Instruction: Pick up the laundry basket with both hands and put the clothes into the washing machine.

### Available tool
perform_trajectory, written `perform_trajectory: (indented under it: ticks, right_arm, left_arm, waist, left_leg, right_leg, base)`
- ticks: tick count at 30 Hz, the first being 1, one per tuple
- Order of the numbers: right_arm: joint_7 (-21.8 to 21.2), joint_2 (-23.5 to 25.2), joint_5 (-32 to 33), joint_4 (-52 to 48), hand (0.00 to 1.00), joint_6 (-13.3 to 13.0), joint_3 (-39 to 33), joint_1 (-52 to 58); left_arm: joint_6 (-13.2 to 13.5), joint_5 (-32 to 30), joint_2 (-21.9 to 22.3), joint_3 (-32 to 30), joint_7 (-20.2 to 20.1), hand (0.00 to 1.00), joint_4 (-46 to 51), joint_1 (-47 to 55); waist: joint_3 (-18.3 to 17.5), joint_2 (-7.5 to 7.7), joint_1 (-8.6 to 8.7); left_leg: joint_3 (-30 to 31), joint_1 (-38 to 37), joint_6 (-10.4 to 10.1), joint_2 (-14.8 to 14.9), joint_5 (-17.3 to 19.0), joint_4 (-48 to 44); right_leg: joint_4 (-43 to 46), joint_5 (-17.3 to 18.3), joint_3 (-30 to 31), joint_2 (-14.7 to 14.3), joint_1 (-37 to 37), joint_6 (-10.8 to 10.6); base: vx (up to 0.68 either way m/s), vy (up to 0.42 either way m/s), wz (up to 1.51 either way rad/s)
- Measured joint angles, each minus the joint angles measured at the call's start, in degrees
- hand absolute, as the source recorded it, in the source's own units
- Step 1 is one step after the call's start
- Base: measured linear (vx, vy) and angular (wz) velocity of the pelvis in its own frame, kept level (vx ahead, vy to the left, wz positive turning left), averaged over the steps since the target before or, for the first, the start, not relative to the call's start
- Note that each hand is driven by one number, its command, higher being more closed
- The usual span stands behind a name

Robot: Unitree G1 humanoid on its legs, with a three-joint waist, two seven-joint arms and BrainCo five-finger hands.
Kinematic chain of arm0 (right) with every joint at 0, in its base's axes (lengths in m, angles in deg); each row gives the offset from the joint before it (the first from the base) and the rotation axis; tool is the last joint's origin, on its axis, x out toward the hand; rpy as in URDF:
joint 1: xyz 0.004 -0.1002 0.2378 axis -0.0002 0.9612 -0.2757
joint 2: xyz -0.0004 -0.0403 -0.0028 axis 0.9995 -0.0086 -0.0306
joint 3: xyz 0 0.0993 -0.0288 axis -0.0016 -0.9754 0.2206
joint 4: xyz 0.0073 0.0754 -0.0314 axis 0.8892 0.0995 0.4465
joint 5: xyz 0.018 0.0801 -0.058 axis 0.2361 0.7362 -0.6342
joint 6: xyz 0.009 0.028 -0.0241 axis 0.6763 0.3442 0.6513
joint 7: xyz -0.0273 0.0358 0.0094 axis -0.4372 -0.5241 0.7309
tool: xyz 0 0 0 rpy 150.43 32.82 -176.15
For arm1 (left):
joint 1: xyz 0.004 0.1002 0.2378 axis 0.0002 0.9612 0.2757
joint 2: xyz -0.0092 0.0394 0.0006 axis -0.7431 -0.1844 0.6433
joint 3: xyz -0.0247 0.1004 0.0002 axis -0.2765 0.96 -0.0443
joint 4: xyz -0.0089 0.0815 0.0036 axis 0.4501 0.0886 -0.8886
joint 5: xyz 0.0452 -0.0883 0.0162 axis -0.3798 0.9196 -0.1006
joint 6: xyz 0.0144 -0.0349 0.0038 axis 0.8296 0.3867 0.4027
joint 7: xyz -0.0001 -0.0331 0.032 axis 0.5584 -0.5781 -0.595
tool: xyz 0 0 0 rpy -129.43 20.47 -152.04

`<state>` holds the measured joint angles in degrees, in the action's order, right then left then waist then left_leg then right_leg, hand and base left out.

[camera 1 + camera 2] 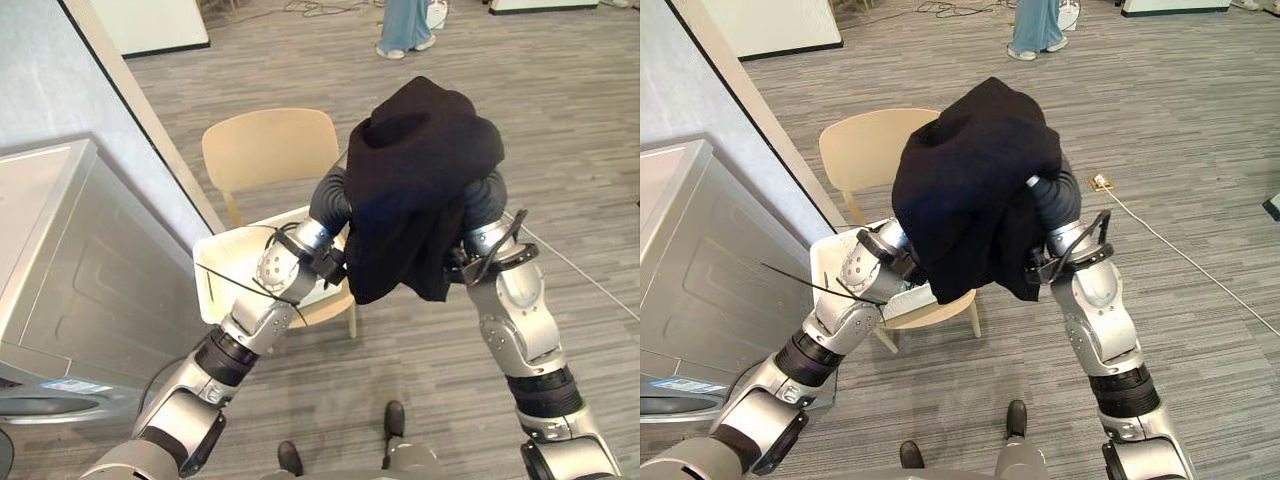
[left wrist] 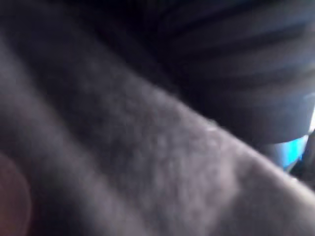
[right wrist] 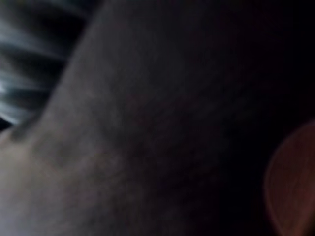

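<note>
Grey striped carpet floor (image 1: 580, 120); grey metal washing machine (image 1: 90, 270) left. White rectangular plastic basket (image 1: 207, 265) on tan wooden chair (image 1: 265, 150). Soft black garment (image 1: 415, 180) covers left hand (image 1: 332, 198) and right hand (image 1: 484, 198); grasp cannot be told.

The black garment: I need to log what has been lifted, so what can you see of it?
The black garment is soft, matte, thick-looking cloth, bunched into a rounded hump on top with loose folds hanging below. It is up in the air, draped over the left hand and the right hand, and it hides their fingers. Its lower edge hangs in front of the white basket on the wooden chair. Whether it touches the basket cannot be told.
</note>
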<state>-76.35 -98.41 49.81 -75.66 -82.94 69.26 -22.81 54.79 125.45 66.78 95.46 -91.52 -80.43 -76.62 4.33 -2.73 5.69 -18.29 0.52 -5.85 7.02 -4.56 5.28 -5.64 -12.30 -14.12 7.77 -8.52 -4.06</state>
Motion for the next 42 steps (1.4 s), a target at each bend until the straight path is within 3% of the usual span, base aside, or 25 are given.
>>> perform_trajectory:
  ticks: [10, 18, 27, 28, 37, 42]
  right_arm:
    - [0.2, 4.9, 3.2, 3.6, 1.0, 0.5, 4.8, 0.0]
    - [0.2, 6.2, 4.5, 5.3, 1.0, 1.0, 8.1, 0.0]
    - [0.2, 5.8, 4.5, 6.2, 1.0, 2.4, 8.3, 0.4]
    - [0.2, 5.8, 4.5, 6.2, 1.0, 2.5, 8.3, 0.7]
    - [0.1, 5.9, 4.4, 6.2, 1.0, 3.7, 8.6, 0.8]
    - [-1.6, 6.1, 4.2, 6.0, 1.0, 3.4, 10.9, 1.5]
  left_arm:
    - [-0.2, 0.0, 0.2, 0.2, 1.2, 0.0, -2.1, -1.4]
    - [-0.6, -0.2, 1.1, -1.8, 2.5, 0.0, -3.0, -1.4]
    - [-3.9, 3.2, -0.5, -1.3, 2.0, 0.0, -3.1, -1.4]
    - [-4.3, 3.8, -0.9, -1.0, 1.9, 1.0, -3.1, -1.4]
    - [-4.9, 3.6, -2.9, -0.7, 0.7, 1.0, -3.1, -1.4]
    - [-5.2, 0.7, -2.9, -1.6, 2.2, 1.0, -3.1, -1.3]
  waist:
    - [0.0, 0.04, -0.14]
    - [-0.1, 0.23, -0.35]
    - [-0.2, 0.32, -0.19]
    - [-0.2, 0.32, -0.19]
    - [-0.6, 0.87, -0.7]
    - [-0.6, 1.01, -0.36]
  left_leg:
    - [-0.1, -0.5, 0.0, 0.1, 0.0, 0.0]
    - [0.8, -0.5, -0.1, 0.2, 0.0, 0.0]
    - [1.5, -0.5, 0.0, 0.2, 0.0, 0.0]
    - [1.9, -0.5, 0.0, 0.2, 0.0, 0.0]
    - [2.6, -0.3, -0.1, 0.2, 0.0, 0.0]
    - [2.7, -0.3, -0.1, 0.2, 0.0, 0.0]
  right_leg:
    - [0.0, -0.3, -0.1, 0.0, 0.5, 0.4]
    - [0.0, -0.3, -1.5, 0.1, 1.3, 0.4]
    - [-0.1, -0.3, -2.3, 0.2, 1.8, 0.4]
    - [-0.1, -0.3, -2.7, 0.3, 2.0, 0.4]
    - [-0.3, -0.3, -3.4, 0.4, 2.3, 0.4]
    - [-0.3, -0.3, -3.4, 0.4, 2.4, 0.4]
  base:
    - [0.0, 0.003, 0.0]
    - [0.01, 0.011, 0.07]
    - [0.01, 0.009, 0.03]
    - [0.01, 0.012, 0.13]
    - [0.01, 0.009, 0.04]
    - [0.0, 0.0, 0.0]
